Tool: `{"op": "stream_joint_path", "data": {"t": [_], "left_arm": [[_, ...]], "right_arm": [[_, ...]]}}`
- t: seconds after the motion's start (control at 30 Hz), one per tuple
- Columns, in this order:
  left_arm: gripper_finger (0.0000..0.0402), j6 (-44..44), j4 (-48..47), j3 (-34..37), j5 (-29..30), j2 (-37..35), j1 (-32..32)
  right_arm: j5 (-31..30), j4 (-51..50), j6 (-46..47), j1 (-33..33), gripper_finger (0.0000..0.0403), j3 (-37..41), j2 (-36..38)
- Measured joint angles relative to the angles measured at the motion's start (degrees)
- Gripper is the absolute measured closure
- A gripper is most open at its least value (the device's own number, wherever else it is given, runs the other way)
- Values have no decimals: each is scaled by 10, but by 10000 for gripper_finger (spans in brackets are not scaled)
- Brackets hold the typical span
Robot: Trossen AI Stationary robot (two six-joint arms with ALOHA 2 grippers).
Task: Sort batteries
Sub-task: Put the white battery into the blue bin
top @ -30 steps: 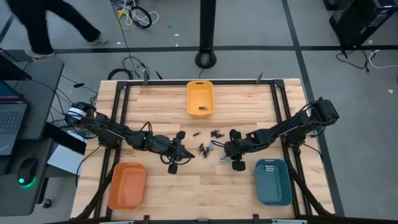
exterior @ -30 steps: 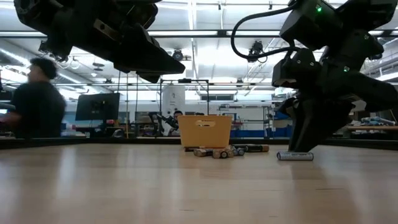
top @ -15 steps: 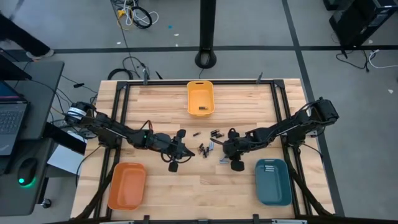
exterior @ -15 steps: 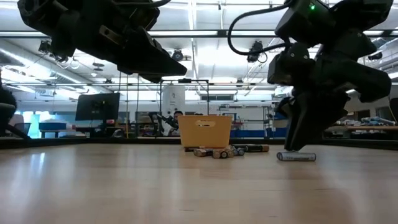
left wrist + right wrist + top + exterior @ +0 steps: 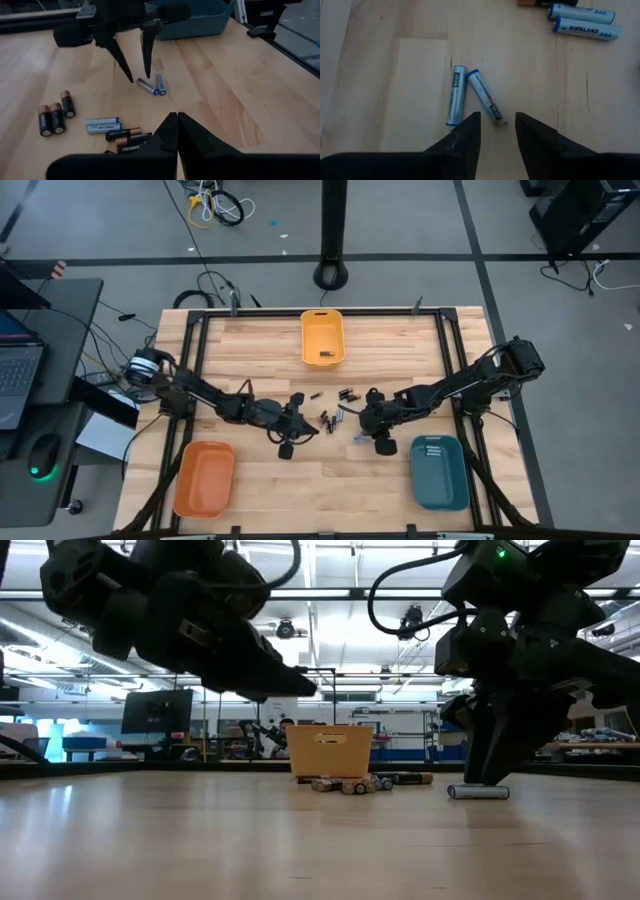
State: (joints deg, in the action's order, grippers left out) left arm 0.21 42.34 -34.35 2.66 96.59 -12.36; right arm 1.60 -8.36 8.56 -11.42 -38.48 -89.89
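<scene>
Cut off by the right wrist view's edge: a dark battery (image 5: 547,2), only a sliver showing. Too small to count from overhead: the batteries (image 5: 335,418) at table centre. Unreadable: contents of the yellow bin (image 5: 322,338), a dark speck inside.

Bright overhead ceiling lights (image 5: 330,635), soft shadows on the table (image 5: 260,480); arms backlit in low view

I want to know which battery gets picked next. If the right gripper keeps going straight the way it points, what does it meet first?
Probably the slanted silvery-blue battery: the right gripper stands open right over its near end. Its twin lies just beside it, off that line. Depth is unclear.
</scene>
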Motion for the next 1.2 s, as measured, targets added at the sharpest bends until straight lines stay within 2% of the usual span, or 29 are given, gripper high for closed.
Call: {"op": "stream_joint_path", "data": {"t": [0.47,0.8,0.93,1.13,1.2], "left_arm": [[392,-6,30,0,-20,12,0],[392,-22,28,0,-22,12,-1],[392,-23,28,0,-23,12,-1],[392,-23,29,0,-24,12,-2],[392,-22,30,0,-24,12,-2]], "right_arm": [[0,32,-44,4,277,0,-1],[7,60,-58,7,279,-3,-59],[14,59,-45,7,297,-3,-58],[17,51,-23,7,360,-2,-59],[17,51,-22,6,363,-2,-59]]}}
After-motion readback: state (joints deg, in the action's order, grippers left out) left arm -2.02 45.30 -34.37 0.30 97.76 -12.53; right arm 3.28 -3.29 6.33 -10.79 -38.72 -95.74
